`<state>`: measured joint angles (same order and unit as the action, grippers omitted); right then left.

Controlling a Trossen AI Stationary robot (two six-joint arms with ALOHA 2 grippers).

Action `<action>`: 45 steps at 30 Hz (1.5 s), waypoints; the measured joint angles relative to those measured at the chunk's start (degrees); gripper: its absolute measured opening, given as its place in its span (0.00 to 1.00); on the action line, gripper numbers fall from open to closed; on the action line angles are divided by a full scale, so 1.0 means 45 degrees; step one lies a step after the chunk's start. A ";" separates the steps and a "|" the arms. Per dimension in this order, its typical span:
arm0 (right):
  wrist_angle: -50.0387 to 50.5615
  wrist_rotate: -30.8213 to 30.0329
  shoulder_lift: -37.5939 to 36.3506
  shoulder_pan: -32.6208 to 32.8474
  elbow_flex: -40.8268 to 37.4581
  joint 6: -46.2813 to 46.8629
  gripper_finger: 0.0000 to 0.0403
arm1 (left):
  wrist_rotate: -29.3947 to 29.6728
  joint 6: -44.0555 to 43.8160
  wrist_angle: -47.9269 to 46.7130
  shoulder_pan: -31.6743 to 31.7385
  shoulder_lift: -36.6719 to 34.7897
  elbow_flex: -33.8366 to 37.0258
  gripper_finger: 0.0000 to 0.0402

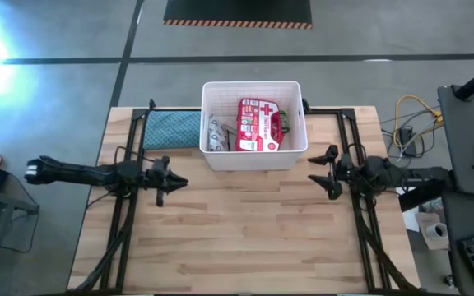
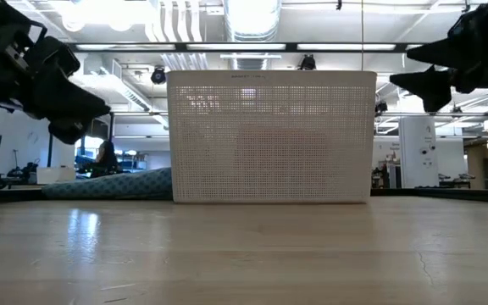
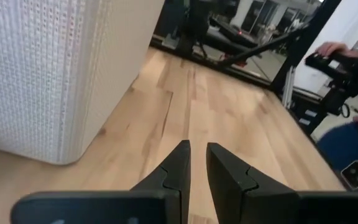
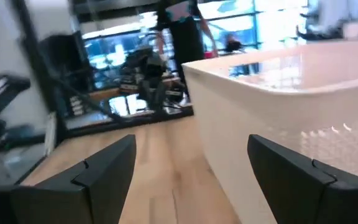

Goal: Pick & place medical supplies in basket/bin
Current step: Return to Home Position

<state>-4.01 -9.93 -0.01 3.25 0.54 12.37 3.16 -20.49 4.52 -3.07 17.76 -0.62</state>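
White bin (image 1: pixel 253 158) is set at the far middle of the bench (image 1: pixel 237 238). It is a rectangular plastic tub with a rounded rim and finely perforated walls; in the low view (image 2: pixel 269 135) it is seen as a dotted grid.

At least three supplies are seen inside the bin. First-aid pouch (image 1: pixel 259 125) is red and white, soft and flat, with cross print, and is propped toward the right half. Wipes pack (image 1: pixel 216 136) is grey-white and crinkled, and is wedged along the left wall. No supplies are seen on the bench outside the bin.

Cloth pad (image 1: pixel 171 127) is blue-grey and quilted-looking. It is laid flat just beside the bin's left wall, and in the low view it shows as a low mound (image 2: pixel 117 185).

Left pincer (image 1: pixel 175 181) is held above the bench, left of the bin and apart from it. It is clenched to a thin slit (image 3: pixel 197 165) and nothing is gripped. The bin's corner is seen close by in its wrist view (image 3: pixel 42 74).

Right pincer (image 1: pixel 323 173) is held right of the bin and apart from it. It is released, spread wide (image 4: pixel 191 168) and empty. The smooth bin rim is seen ahead of it (image 4: pixel 278 68).

The bench top is made of pale wood planks with visible grain and a slight sheen, and is framed by black rails. The floor (image 1: pixel 56 49) is grey concrete, and a black striped mat (image 1: pixel 237 12) is laid beyond the bench. Ceiling strip lights and ducts are seen in the low view. A person's hand (image 3: pixel 331 48) is seen on dark gear past the bench edge.
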 joint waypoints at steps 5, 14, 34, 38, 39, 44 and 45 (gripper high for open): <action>0.0353 0.3931 0.0002 -0.1016 0.0000 -0.1458 0.74 | 0.0005 0.0004 -0.0004 0.0000 0.0557 0.0000 0.08; 0.0562 0.3795 0.0279 -0.0088 0.0010 -0.2913 0.74 | 0.0005 0.0004 -0.0005 0.0000 0.1367 0.0005 0.08; 0.0562 0.3773 0.0612 -0.0088 0.0010 -0.2752 0.74 | 0.0011 0.0002 -0.0007 0.0000 0.1801 0.0010 0.08; 0.0562 0.3773 0.0608 -0.0088 0.0010 -0.2757 0.74 | 0.0010 0.0002 -0.0007 0.0000 0.1801 0.0000 0.08; 0.0562 0.3773 0.0607 -0.0088 0.0010 -0.2757 0.74 | 0.0011 0.0004 -0.0009 0.0000 0.1801 0.0000 0.08; 0.0562 0.3769 0.0607 -0.0088 0.0010 -0.2757 0.74 | 0.0010 0.0001 -0.0010 0.0000 0.1801 0.0000 0.08; 0.0562 0.3768 0.0607 -0.0088 0.0010 -0.2757 0.74 | 0.0011 0.0000 -0.0010 0.0000 0.1801 0.0000 0.08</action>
<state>-1.48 7.03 2.72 2.85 0.58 -0.03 3.21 -20.49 4.47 -3.07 25.87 -0.62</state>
